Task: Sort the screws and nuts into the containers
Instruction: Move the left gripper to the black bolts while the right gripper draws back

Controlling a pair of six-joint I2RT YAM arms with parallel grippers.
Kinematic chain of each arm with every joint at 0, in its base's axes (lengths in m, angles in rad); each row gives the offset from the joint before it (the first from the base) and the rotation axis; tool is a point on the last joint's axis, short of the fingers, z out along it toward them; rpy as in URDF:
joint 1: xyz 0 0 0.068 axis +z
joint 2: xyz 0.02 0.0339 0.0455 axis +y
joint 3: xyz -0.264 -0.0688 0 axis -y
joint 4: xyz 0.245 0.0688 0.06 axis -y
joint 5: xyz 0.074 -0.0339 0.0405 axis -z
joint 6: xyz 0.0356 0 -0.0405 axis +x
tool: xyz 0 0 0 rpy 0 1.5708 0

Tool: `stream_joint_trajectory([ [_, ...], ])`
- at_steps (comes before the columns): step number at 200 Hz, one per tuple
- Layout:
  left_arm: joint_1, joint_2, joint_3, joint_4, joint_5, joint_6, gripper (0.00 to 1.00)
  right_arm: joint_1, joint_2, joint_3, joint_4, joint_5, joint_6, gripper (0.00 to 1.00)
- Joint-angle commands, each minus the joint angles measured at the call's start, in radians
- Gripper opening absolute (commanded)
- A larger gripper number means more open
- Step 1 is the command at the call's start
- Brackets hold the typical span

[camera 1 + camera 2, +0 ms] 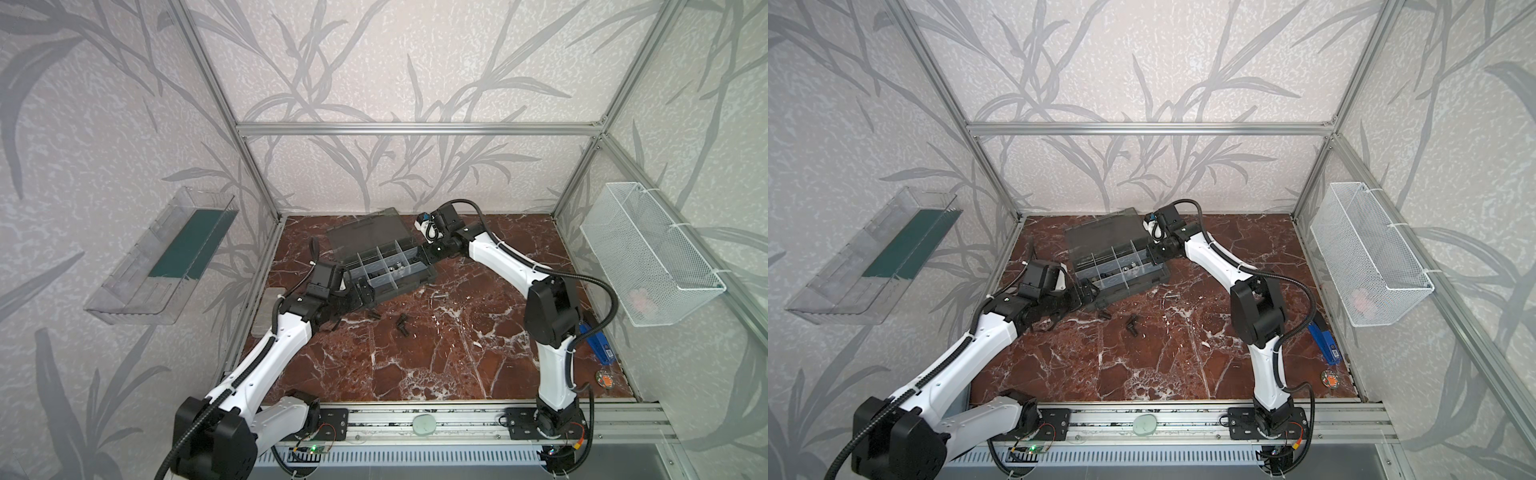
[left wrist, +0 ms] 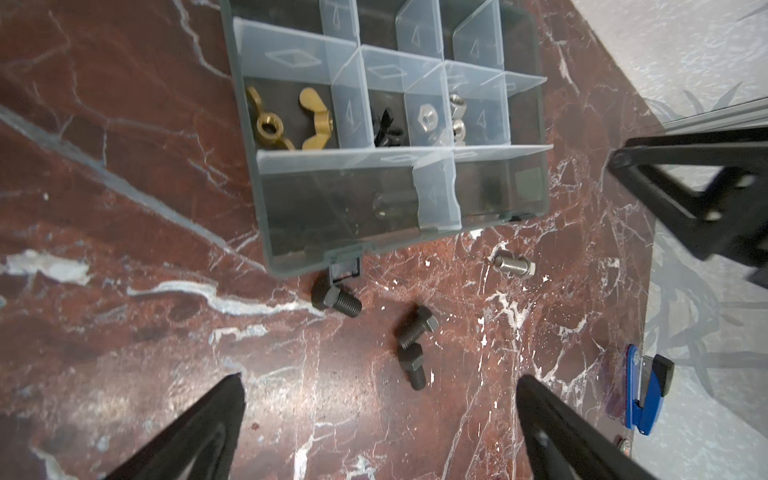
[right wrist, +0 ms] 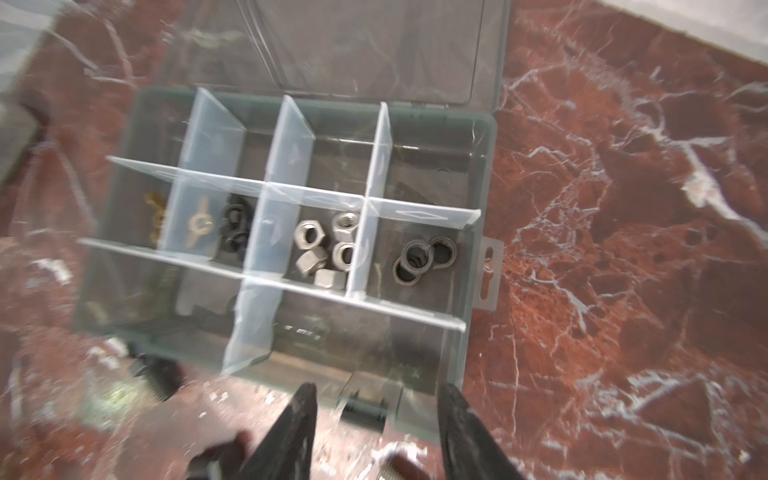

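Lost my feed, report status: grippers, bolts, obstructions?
Left gripper open, empty. Right gripper open, at dark grey plastic organizer case. Three black hex bolts, one silver bolt loose on marble table. Nothing blocking them.

Open organizer case [image 3: 484, 166], part filled; four screws loose outside it.
Smoky lid [image 3: 374, 41] lies flat behind the case. Middle row of cells [image 3: 291, 137] holds, cell by cell: brass wing nuts [image 2: 291, 120], black wing nuts [image 2: 386, 124], silver hex nuts [image 3: 322, 249], flat grey rings [image 3: 419, 255]. Before the case's front wall, lying on their sides: one black screw [image 2: 336, 301] at the latch, two black screws [image 2: 415, 326] touching each other farther out, one silver screw [image 2: 512, 264] near the front corner.
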Motion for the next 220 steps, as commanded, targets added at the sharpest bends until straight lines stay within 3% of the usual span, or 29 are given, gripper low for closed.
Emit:
stream_joint_trajectory([
  [1,-0.054,-0.010,-0.019,-0.081,-0.152,-0.122,0.99,-0.006,-0.096,-0.069,0.077,-0.068,0.045,0.50],
  [27,-0.107,0.002,-0.064,-0.028,-0.204,-0.187,1.00,-0.005,-0.151,-0.156,0.130,-0.096,0.063,0.50],
  [90,-0.113,0.114,-0.047,0.014,-0.175,-0.250,0.99,-0.006,-0.186,-0.234,0.154,-0.081,0.087,0.50],
  [139,-0.121,0.210,-0.108,0.172,-0.134,-0.349,1.00,-0.005,-0.197,-0.269,0.170,-0.071,0.083,0.50],
  [172,-0.156,0.229,-0.129,0.188,-0.193,-0.397,0.97,-0.006,-0.194,-0.285,0.167,-0.086,0.058,0.50],
  [220,-0.211,0.276,-0.080,0.083,-0.309,-0.402,0.95,-0.006,-0.175,-0.317,0.194,-0.121,0.051,0.50],
])
